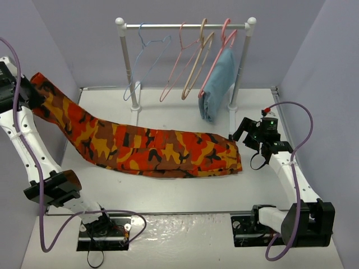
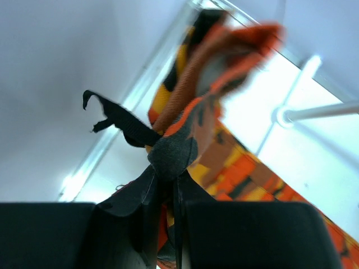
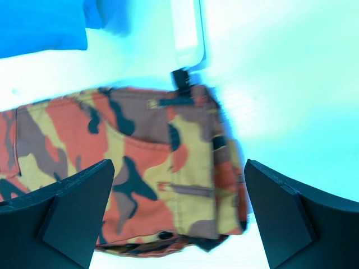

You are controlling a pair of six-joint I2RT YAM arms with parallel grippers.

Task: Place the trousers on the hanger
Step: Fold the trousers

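The camouflage trousers lie stretched across the table, waistband at the right and leg ends lifted at the far left. My left gripper is shut on the raised leg end by the left wall. In the left wrist view its gripper pinches dark hem fabric, with the trousers bunched above. My right gripper hovers open at the waistband end. The right wrist view has the gripper wide apart over the trousers. The light-blue wire hanger hangs at the left of the rack.
A white rack stands at the back with pink hangers, a tan hanger and a folded light-blue garment. Its right foot sits close to the waistband. Grey walls close in both sides.
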